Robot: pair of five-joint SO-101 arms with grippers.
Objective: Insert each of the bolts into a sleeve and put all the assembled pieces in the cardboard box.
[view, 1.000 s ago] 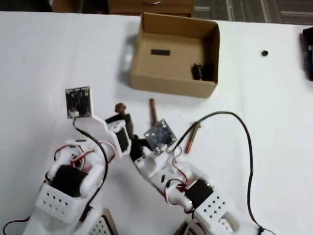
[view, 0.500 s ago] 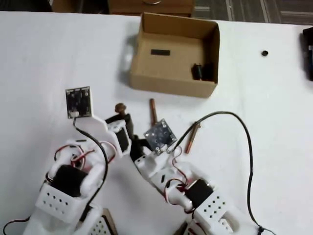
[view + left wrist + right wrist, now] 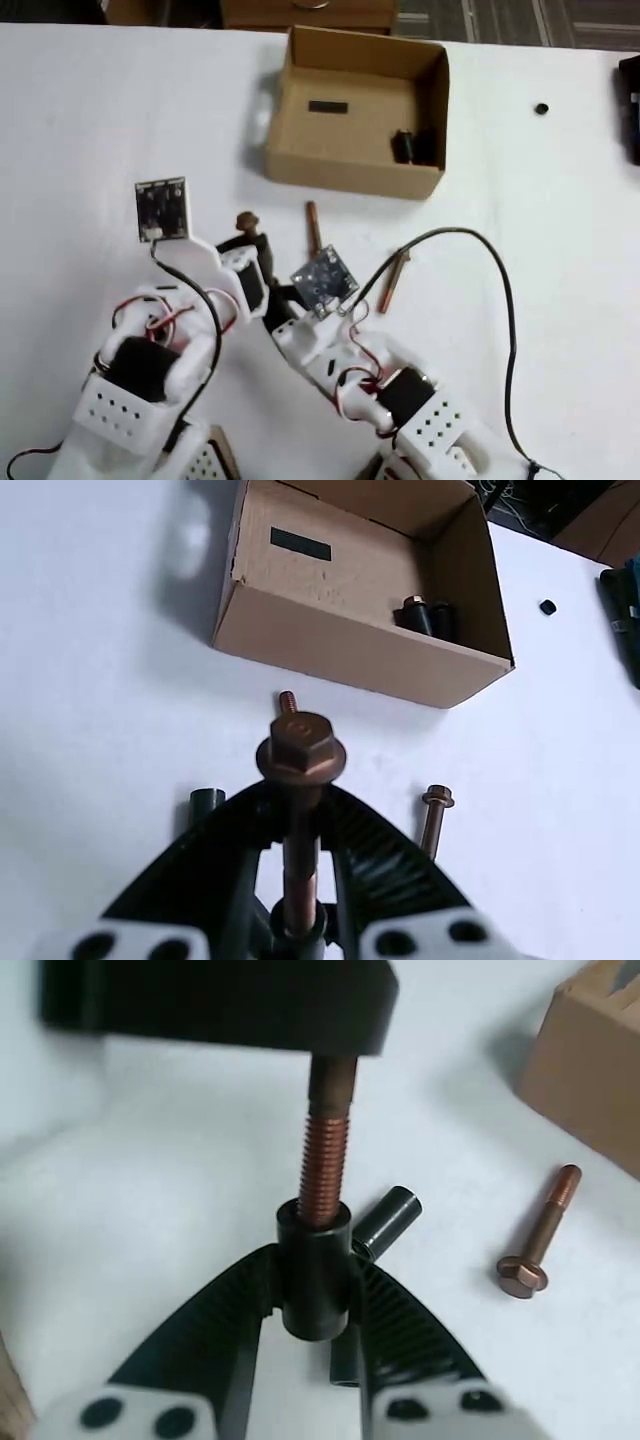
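Tabletop (image 3: 90, 120) first, white and wide, with the cardboard box (image 3: 350, 175) open at its far side and a dark assembled piece (image 3: 410, 146) resting in one corner. Nearer us the two arms meet tip to tip. The left pincer (image 3: 300, 825) is clamped on the shank of a copper bolt (image 3: 300, 755), and the right pincer (image 3: 315, 1290) is clamped round a black sleeve (image 3: 315, 1260). The threaded end sits just inside the sleeve's mouth.

We judge this the risky bit. If the two lines drift apart, the thread may bind on the rim and cock the sleeve in its grip, or shove it out altogether. Release the bolt too soon and it could tip free, since little of it looks seated.

Close by on the tabletop lie a loose bolt (image 3: 313, 228), a second loose bolt (image 3: 392, 282) and a spare sleeve (image 3: 390, 1218). A dropped part may knock them rolling, the spare sleeve most easily.
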